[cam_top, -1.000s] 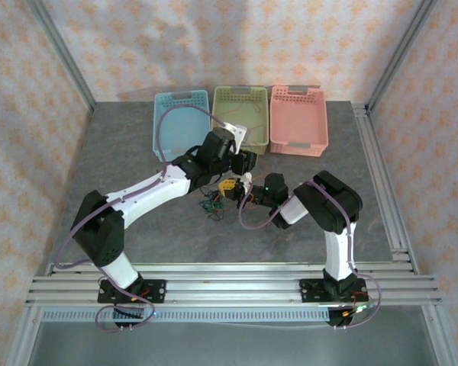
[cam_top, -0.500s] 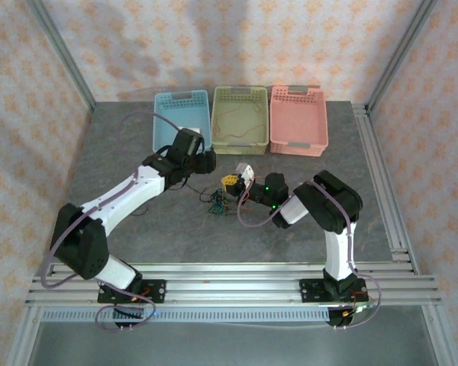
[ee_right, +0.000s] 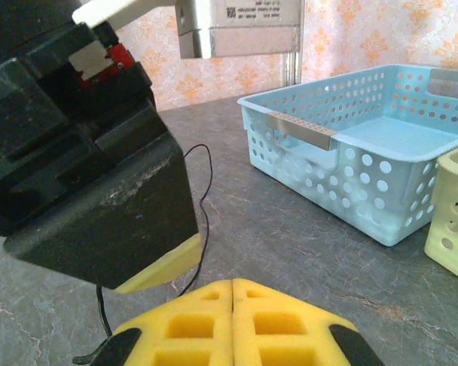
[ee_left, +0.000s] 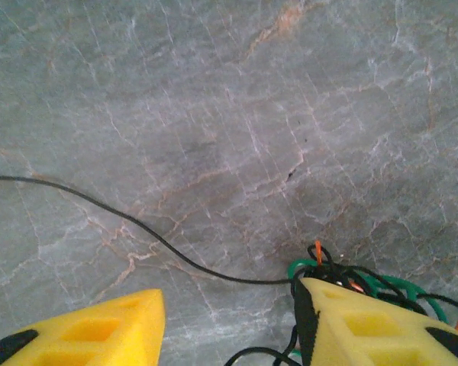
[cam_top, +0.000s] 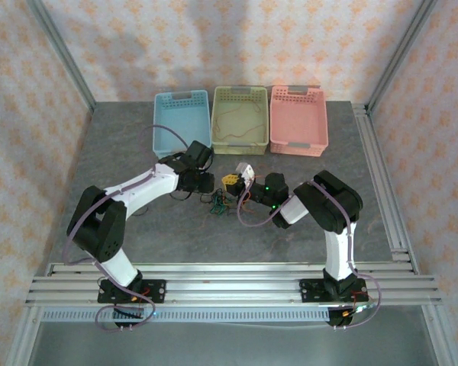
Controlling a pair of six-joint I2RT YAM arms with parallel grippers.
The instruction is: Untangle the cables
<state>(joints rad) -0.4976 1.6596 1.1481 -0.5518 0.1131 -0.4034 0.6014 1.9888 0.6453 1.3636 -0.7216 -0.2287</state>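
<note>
On grey marbled table point(cam_top: 175, 236), cables point(cam_top: 217, 203) tangled at centre; orange-patterned walls point(cam_top: 214, 46) around.

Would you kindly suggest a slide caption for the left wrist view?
Yellow fingers spread above the grey marbled table, one at a black, green and orange cable tangle; one black strand trails left.

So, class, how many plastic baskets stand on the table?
3: blue basket at the back left, green basket in the middle, pink basket on the right, side by side.
</note>
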